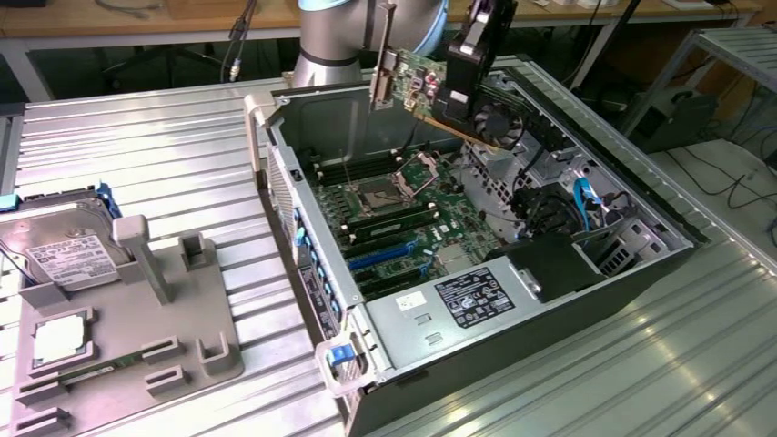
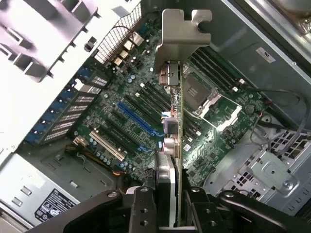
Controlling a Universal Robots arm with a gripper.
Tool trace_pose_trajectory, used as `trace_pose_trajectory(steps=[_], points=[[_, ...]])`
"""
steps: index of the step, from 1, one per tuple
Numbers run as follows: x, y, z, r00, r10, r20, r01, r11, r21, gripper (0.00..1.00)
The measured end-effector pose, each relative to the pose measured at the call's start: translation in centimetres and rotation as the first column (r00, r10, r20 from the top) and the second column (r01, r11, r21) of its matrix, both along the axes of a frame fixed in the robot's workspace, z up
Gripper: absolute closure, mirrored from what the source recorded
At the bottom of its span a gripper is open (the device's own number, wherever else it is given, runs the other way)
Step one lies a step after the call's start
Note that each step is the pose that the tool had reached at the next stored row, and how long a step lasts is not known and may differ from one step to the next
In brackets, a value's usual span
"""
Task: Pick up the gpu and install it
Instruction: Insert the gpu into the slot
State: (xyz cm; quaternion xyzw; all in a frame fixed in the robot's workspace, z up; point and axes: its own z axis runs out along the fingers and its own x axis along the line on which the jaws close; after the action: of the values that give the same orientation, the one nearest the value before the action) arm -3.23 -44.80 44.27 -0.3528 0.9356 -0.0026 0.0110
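We saw the gripper (image 2: 170,206) clamped on the gpu (image 1: 408,84), card upright, hung above the open computer case (image 1: 534,364).

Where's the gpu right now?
The gpu is held in the gripper at the exterior view's top centre, above the open computer case and its motherboard, not seated in any slot.

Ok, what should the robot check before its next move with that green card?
1. The gripper clamps the gpu: ok.
2. The gpu hangs above the open computer case, touching nothing: ok.
3. The blue expansion slot on the motherboard is empty: ok.
4. The blue cable lies away from the slots: ok.
5. The card's edge is lined up with a slot: cannot tell.
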Motion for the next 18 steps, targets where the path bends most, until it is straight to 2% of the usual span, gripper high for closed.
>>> trace_pose_trajectory(steps=[2, 3, 9, 14, 18], points=[[0.0, 0.0, 0.0, 0.9995, 0.031, 0.0001, -0.031, 0.9995, 0.0, 0.72], [0.0, 0.0, 0.0, 0.998, 0.063, 0.0, -0.063, 0.998, 0.0, 0.72], [0.0, 0.0, 0.0, 0.9863, 0.165, 0.0, -0.165, 0.9863, 0.0, 0.72], [0.0, 0.0, 0.0, 0.9711, 0.239, 0.0, -0.239, 0.9711, 0.0, 0.72], [0.0, 0.0, 0.0, 0.955, 0.297, 0.0, -0.297, 0.955, 0.0, 0.72]])
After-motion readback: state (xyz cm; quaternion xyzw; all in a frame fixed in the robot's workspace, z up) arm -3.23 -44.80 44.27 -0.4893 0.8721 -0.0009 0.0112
